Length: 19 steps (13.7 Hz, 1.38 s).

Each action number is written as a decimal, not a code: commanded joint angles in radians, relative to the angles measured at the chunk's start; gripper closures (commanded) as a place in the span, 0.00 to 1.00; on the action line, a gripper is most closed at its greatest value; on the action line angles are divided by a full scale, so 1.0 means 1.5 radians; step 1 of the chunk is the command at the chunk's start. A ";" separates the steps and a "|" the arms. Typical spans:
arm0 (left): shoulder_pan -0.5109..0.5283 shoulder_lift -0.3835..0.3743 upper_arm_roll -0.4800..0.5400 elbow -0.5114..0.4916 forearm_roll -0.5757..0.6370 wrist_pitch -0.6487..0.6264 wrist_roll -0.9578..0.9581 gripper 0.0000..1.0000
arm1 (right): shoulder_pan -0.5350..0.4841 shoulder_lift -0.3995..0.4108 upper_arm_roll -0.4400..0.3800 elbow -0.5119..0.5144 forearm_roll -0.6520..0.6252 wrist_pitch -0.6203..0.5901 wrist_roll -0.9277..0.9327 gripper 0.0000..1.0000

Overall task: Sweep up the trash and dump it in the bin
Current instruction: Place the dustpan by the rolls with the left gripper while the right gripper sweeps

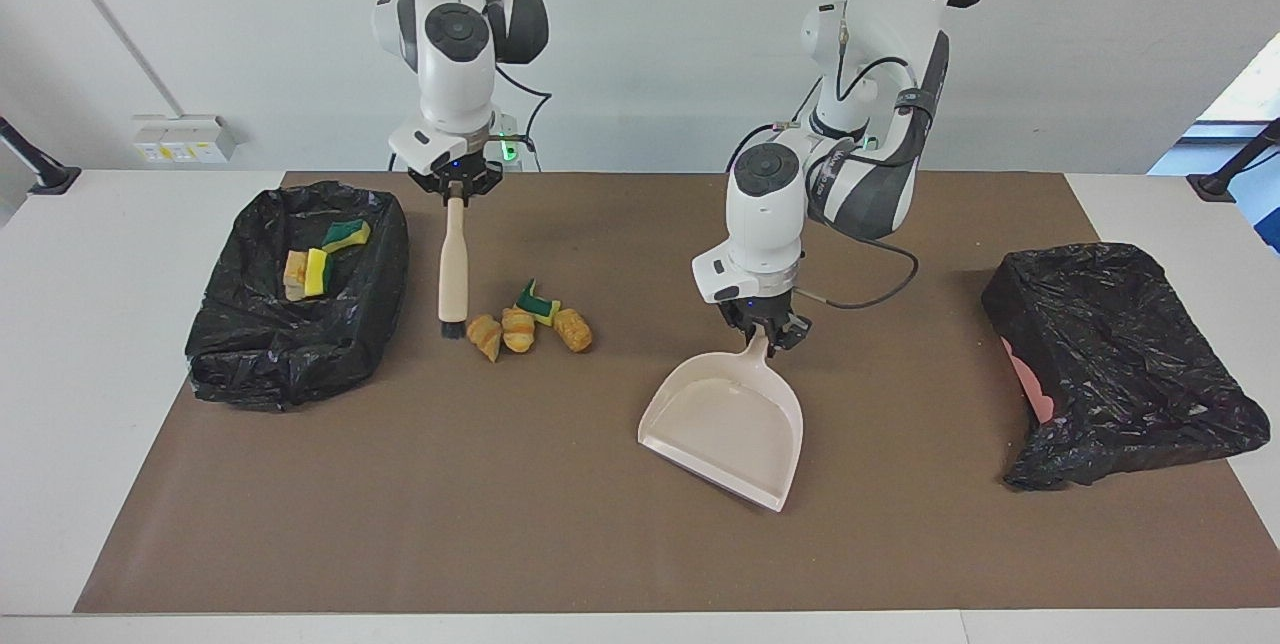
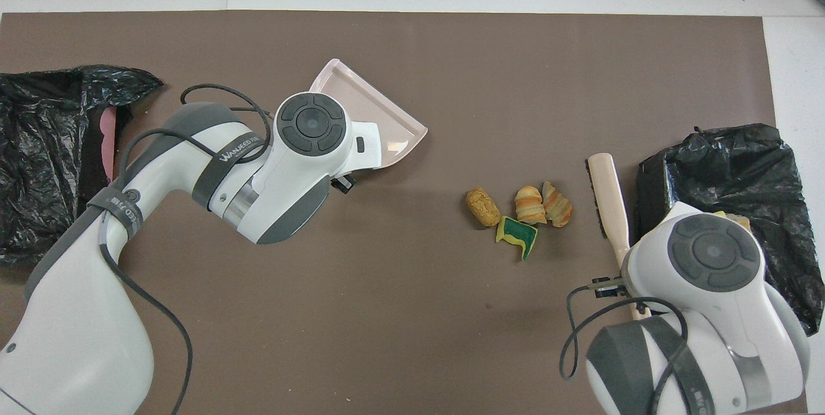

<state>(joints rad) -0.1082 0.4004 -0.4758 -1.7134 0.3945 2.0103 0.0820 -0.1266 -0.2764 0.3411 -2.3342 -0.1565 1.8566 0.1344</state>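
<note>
Black liner covers the bin at the right arm's end of the counter, and it already holds a few pieces: 2 green-and-yellow sponge chunks and what looks like a bread piece. So I'd say part of the job is done. What is left is the small heap of trash lying on the brown mat between that bin and the dustpan: 3 golden-brown, croissant-like bread pieces in a row and 1 green-and-yellow sponge chunk touching them on the robots' side. Each piece is far smaller than the pan.

Up above, the right gripper has its fingers pinched on the top of the brush, which is held out at a low slant, pointing away from the robots, with its dark bristles low, just beside the heap on the bin's side. The left gripper has its fingers clamped on the dustpan's handle; the pan is beige, empty, tilted and turned with its mouth slanting toward the heap, yet well apart from it.

To my eye the heap has yet to be swept into the pan and tipped into the bin. A second lined bin sits at the left arm's end.
</note>
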 commanded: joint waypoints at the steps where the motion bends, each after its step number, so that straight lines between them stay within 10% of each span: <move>1: 0.028 -0.029 -0.005 -0.033 0.002 -0.025 0.154 1.00 | -0.021 0.053 0.011 -0.004 -0.035 0.046 -0.011 1.00; 5: 0.036 -0.048 -0.006 -0.075 -0.004 -0.017 0.370 1.00 | -0.020 0.126 0.013 -0.014 -0.035 0.109 -0.004 1.00; 15: 0.024 -0.120 -0.035 -0.207 -0.004 0.069 0.376 1.00 | 0.149 0.178 0.016 -0.012 0.158 0.160 0.055 1.00; 19: 0.023 -0.124 -0.036 -0.211 -0.004 0.064 0.375 0.70 | 0.214 0.219 0.016 0.006 0.209 0.227 0.087 1.00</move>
<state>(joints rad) -0.0734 0.2588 -0.5365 -1.9842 0.3931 2.0887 0.6247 0.1732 0.0067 0.3634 -2.3524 0.0834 2.1634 0.2707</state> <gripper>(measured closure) 0.670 0.731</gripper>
